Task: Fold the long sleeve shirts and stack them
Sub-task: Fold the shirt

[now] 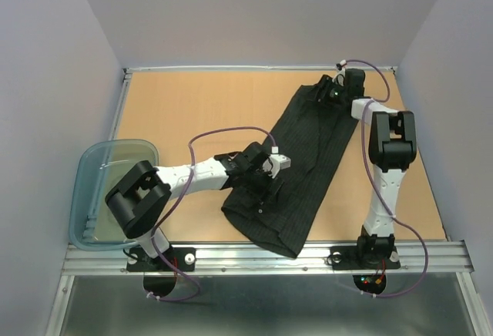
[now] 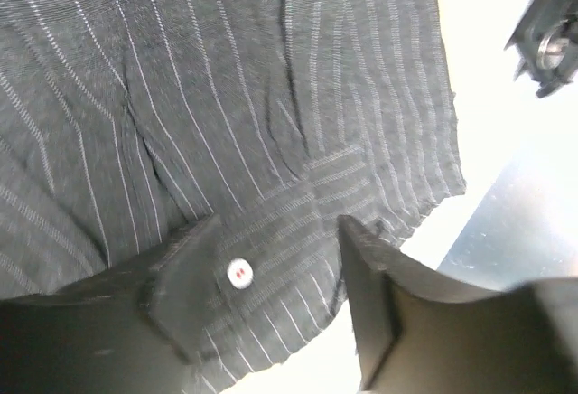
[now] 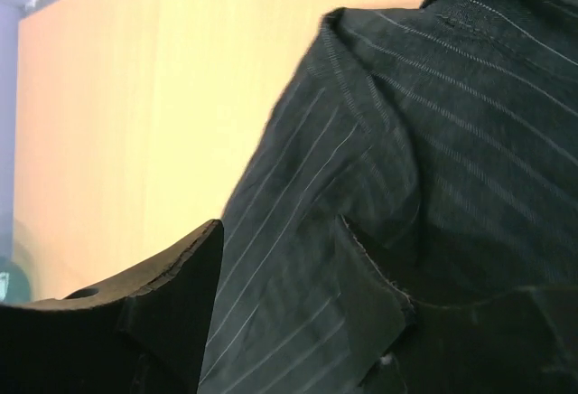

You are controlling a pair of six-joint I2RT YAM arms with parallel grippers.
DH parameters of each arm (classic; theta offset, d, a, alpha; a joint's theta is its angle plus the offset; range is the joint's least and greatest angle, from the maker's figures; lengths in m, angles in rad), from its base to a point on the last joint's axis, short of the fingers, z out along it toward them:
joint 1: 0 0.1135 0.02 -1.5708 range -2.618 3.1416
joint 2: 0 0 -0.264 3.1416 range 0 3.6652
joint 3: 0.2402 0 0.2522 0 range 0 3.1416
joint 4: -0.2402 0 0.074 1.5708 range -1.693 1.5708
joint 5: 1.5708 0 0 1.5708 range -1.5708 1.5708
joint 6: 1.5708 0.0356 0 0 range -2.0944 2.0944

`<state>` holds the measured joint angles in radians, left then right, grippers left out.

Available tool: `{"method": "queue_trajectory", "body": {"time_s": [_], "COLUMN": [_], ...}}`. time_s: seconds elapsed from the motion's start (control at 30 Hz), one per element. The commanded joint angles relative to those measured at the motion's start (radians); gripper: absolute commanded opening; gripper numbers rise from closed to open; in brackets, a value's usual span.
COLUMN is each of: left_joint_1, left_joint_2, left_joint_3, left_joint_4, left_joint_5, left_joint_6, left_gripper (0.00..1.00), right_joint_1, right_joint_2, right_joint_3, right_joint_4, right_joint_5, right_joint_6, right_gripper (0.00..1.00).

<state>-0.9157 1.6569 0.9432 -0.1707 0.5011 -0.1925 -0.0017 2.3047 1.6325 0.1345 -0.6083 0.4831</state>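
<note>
- the shirt (image 1: pixel 308 159) lies flat on the desk (image 1: pixel 192 112) as one long dark band. its long axis runs on a slant from the far right corner down to the middle of the near edge.
- my left fingers (image 1: pixel 269 168) hang over the near half of that band, at its left side. my right fingers (image 1: pixel 333 92) sit over the far end, close to the far right corner.
- each end has its own arm nearer: the near end is the left arm's, the far end the right's.
- left fingers: apart, with cloth and one small white button (image 2: pixel 239 273) showing between them. nothing is pinched that i can see.
- right fingers: apart too, a rumpled fold of cloth lying between them, not clamped.
- i judge the shirt is narrowed lengthwise, and what is left is a fold across the long axis, one end carried over toward the other.
- the cloth is black with thin pale stripes, soft and creased, and the hem near my left fingers is wavy.
- a see-through tub (image 1: pixel 100 189) stands at the near left corner, well apart from the shirt.
</note>
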Motion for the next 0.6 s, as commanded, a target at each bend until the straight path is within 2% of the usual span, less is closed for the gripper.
{"method": "queue_trajectory", "body": {"time_s": [0.0, 0.1, 0.23, 0.27, 0.43, 0.57], "left_joint_1": [-0.003, -0.003, -0.003, -0.003, -0.002, 0.0], "left_joint_2": [-0.143, -0.2, -0.209, -0.216, -0.265, -0.279], "left_joint_3": [0.057, 0.054, 0.031, 0.002, -0.027, -0.043], "left_joint_4": [-0.05, -0.029, -0.009, -0.009, 0.011, 0.01], "left_joint_5": [-0.102, -0.134, -0.139, -0.151, -0.223, -0.361], "left_joint_6": [-0.015, -0.016, -0.019, -0.04, -0.091, -0.125], "left_gripper": [0.7, 0.7, 0.65, 0.63, 0.63, 0.63], "right_joint_1": [-0.004, -0.004, -0.004, -0.004, -0.004, -0.004], "right_joint_2": [-0.274, -0.384, -0.502, -0.554, -0.596, -0.608], "right_joint_3": [-0.106, -0.242, -0.416, -0.585, -0.758, -0.852], "right_joint_4": [-0.045, -0.044, -0.044, -0.014, 0.08, 0.073], "right_joint_5": [0.139, 0.147, 0.134, 0.111, 0.091, 0.105], "right_joint_6": [-0.077, -0.063, -0.008, 0.046, 0.08, 0.084], "right_gripper": [0.58, 0.58, 0.58, 0.57, 0.56, 0.55]}}
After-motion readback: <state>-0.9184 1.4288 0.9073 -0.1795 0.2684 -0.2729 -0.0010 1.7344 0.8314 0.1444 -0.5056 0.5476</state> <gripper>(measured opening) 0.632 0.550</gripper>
